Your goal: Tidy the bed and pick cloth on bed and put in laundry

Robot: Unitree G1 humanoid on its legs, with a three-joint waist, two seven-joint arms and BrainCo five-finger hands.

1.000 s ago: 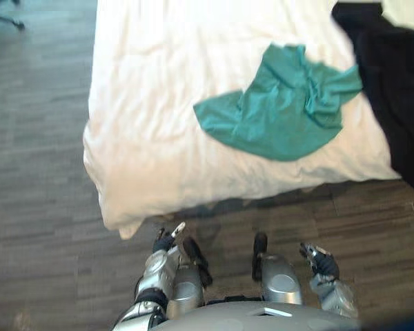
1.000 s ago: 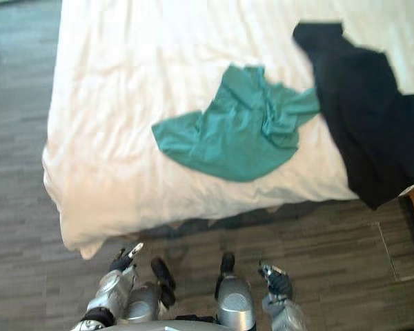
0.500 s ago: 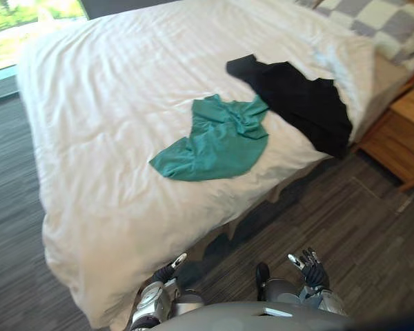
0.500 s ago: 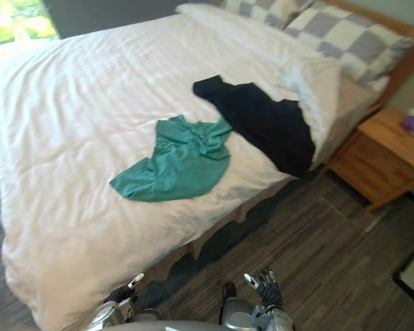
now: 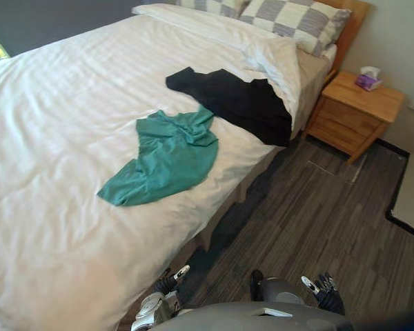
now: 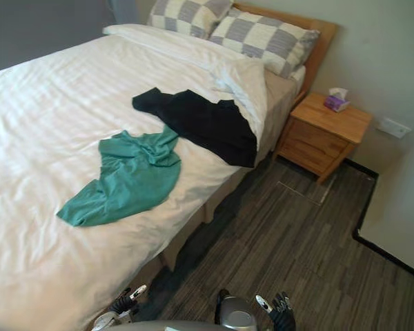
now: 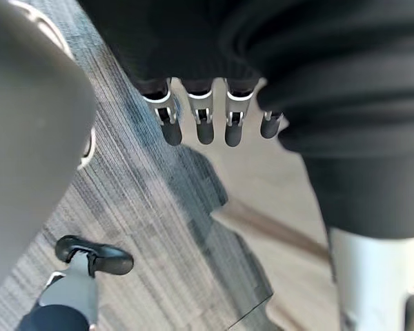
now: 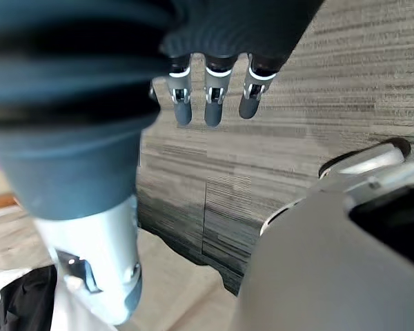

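a wide bed (image 5: 55,103) under a white duvet takes up most of the head views, its long side edge running along the dark plank floor (image 5: 317,207) where the robot stands. on the duvet lie two cloths. the black cloth (image 5: 234,102) is spread flat towards the head end, and its outer part reaches the bed's side edge and droops a little over it. the teal cloth (image 5: 167,157) lies crumpled nearer the middle of the bed, a short way in from that same side edge, with one flat corner stretched towards the foot end. its bunched end sits just beside the black cloth, and it is hard to tell whether the two touch. two checked pillows (image 5: 300,21) lean against the headboard at the head edge, and the duvet is folded back at that corner. a wooden nightstand (image 5: 355,110) stands on the floor beside the head corner. the left hand (image 5: 171,279) hangs low over the floor close to the bed's side edge, its fingers (image 7: 203,117) straight and relaxed, grasping nothing. the right hand (image 5: 324,289) hangs over the floor farther from the bed, its fingers (image 8: 210,103) likewise loose and empty. a small tissue box (image 5: 367,78) sits on the nightstand's back edge.
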